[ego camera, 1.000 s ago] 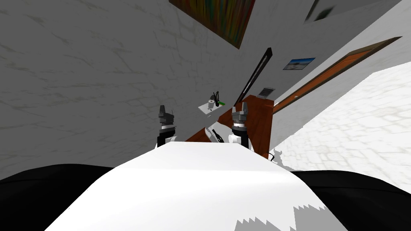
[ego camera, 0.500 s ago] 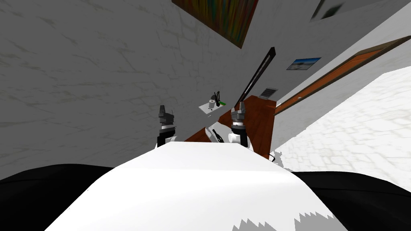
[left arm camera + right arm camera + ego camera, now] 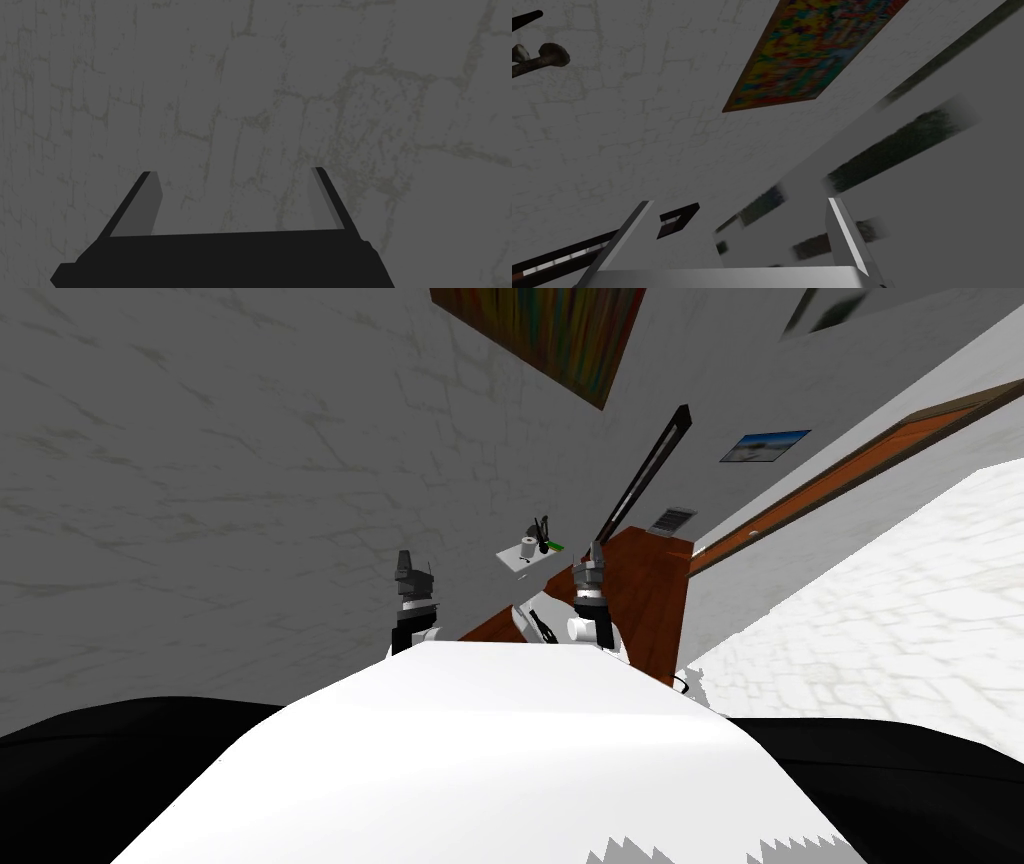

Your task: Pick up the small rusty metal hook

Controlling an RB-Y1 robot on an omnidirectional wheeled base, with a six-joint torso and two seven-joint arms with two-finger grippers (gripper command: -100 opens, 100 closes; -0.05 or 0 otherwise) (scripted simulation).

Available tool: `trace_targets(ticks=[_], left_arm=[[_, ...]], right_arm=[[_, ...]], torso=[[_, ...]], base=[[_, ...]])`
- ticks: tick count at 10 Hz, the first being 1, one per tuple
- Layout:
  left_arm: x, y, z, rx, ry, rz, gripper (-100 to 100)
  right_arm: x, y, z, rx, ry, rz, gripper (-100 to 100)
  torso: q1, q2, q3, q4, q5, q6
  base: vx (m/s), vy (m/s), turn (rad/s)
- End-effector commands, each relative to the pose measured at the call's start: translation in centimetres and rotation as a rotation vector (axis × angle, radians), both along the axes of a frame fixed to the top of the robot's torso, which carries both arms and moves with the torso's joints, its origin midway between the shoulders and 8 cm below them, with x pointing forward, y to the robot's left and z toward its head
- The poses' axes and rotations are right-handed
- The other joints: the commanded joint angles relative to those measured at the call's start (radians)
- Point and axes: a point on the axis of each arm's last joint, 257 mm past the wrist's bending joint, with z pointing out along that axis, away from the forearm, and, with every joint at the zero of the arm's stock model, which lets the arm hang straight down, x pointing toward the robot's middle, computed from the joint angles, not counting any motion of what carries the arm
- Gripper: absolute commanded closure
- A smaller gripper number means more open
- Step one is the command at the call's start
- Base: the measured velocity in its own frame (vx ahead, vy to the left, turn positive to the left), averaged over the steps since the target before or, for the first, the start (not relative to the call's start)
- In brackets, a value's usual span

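Both claws gape wide and empty: the left claw [image 3: 232,170] idle, the right claw [image 3: 737,202] by the brown desk [image 3: 650,588]. The hook [image 3: 542,57], brownish, lies beyond it, off to one side. It is probably light, stiff and rough; pinch the straight shank.

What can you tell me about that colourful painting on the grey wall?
The painting is a flat rectangle in a thin reddish-brown frame. Its surface is a busy mix of yellow, red, green and blue patches and streaks, and no subject can be made out. It hangs flush against the grey, crack-patterned wall, and nothing else touches it. Its slant is the camera's. The picture edge cuts off part of it.
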Motion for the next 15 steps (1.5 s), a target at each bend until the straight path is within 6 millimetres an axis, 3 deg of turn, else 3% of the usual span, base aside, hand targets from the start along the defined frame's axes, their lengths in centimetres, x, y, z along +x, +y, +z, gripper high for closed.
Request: trace_targets(ticks=[1,5,9,15], left_arm=[[0.0,0.0,0.0,0.000,0.000,0.000,0],[0.0,0.0,0.0,0.000,0.000,0.000,0],[0.0,0.0,0.0,0.000,0.000,0.000,0],[0.0,0.0,0.0,0.000,0.000,0.000,0]], right_arm=[[0.0,0.0,0.0,0.000,0.000,0.000,-100],[0.0,0.0,0.0,0.000,0.000,0.000,-100],[5.2,-0.5,-3.1,-0.088,0.124,-0.054,-100],[5.3,-0.5,-3.3,-0.088,0.135,-0.056,-100]], torso=[[0.000,0.000,0.000,0.000,0.000,0.000],[0.000,0.000,0.000,0.000,0.000,0.000],[-0.004,0.002,0.001,0.000,-0.001,0.000],[0.000,0.000,0.000,0.000,0.000,0.000]], base=[[0.000,0.000,0.000],[0.000,0.000,-0.001],[-0.037,-0.043,0.140],[-0.002,-0.002,0.006]])
